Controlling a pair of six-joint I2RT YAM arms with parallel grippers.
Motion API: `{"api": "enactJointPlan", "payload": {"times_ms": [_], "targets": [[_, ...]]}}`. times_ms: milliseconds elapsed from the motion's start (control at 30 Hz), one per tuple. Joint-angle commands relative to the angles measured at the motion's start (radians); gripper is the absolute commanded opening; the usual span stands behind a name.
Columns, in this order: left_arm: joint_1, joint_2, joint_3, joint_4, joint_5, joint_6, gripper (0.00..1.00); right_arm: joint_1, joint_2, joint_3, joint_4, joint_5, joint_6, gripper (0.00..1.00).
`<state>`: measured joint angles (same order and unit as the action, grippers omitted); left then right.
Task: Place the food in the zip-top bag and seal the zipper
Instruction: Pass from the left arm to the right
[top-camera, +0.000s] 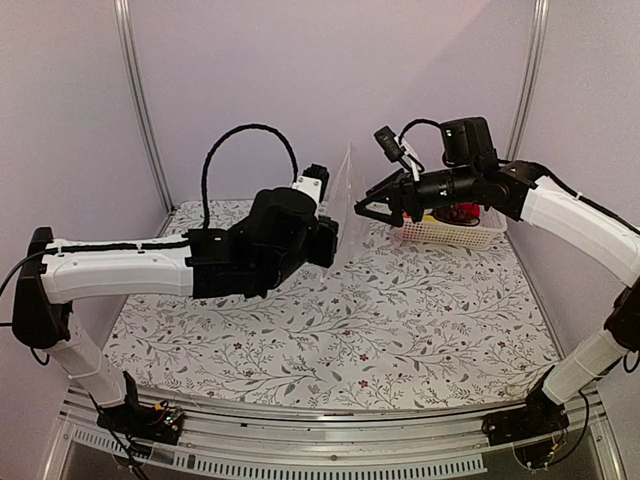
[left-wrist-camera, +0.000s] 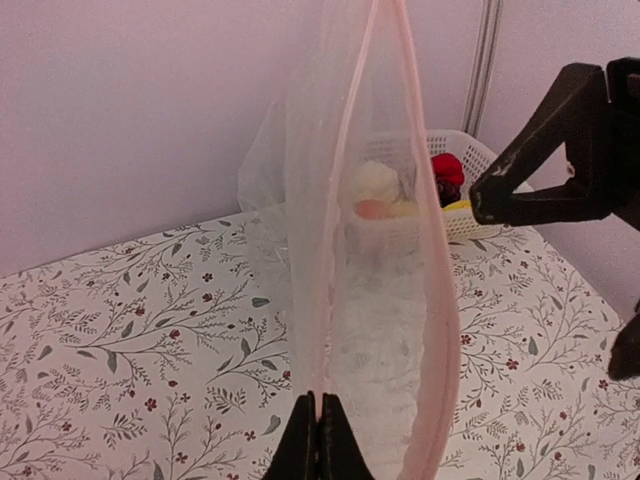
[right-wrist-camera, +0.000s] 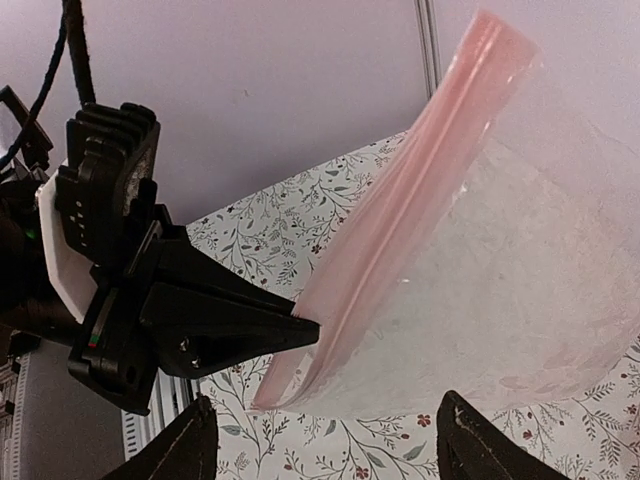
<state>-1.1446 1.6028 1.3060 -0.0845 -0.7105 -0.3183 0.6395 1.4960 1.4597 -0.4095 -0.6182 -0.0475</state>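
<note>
The zip-top bag (left-wrist-camera: 385, 330) hangs upright over the table, clear and crinkly, with its mouth parted. My left gripper (left-wrist-camera: 318, 412) is shut on one side of the pinkish zipper (left-wrist-camera: 333, 230); the other side of the strip bows away. My right gripper (right-wrist-camera: 322, 410) is open just beside the bag (right-wrist-camera: 490, 300), nothing between its fingers (right-wrist-camera: 190, 440). In the top view it (top-camera: 362, 208) points at the bag (top-camera: 347, 185) from the right. The food lies in the white basket (top-camera: 455, 236): a white cauliflower (left-wrist-camera: 375, 180), an orange piece (left-wrist-camera: 370, 208), a red piece (left-wrist-camera: 447, 166) and a yellow piece (left-wrist-camera: 458, 205).
The white lattice basket (left-wrist-camera: 462, 150) stands at the back right of the floral table cloth (top-camera: 400, 320), behind the right gripper. Pale walls and metal posts (top-camera: 140, 100) close in the back and sides.
</note>
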Motion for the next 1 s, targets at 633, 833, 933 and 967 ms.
{"api": "enactJointPlan", "payload": {"times_ms": [633,833,933,967], "targets": [[-0.044,0.044,-0.041,0.163,-0.001,-0.003,0.00,0.063,0.207,0.206,-0.073,0.381,0.209,0.46],[-0.050,0.072,-0.032,0.151,-0.034,-0.033,0.00,0.065,0.236,0.201,-0.056,0.238,0.204,0.01],[-0.047,0.078,-0.031,0.135,-0.099,-0.100,0.08,0.086,0.231,0.193,-0.048,0.232,0.198,0.00],[-0.045,0.080,-0.031,0.133,-0.130,-0.130,0.21,0.094,0.226,0.189,-0.045,0.240,0.194,0.00]]}}
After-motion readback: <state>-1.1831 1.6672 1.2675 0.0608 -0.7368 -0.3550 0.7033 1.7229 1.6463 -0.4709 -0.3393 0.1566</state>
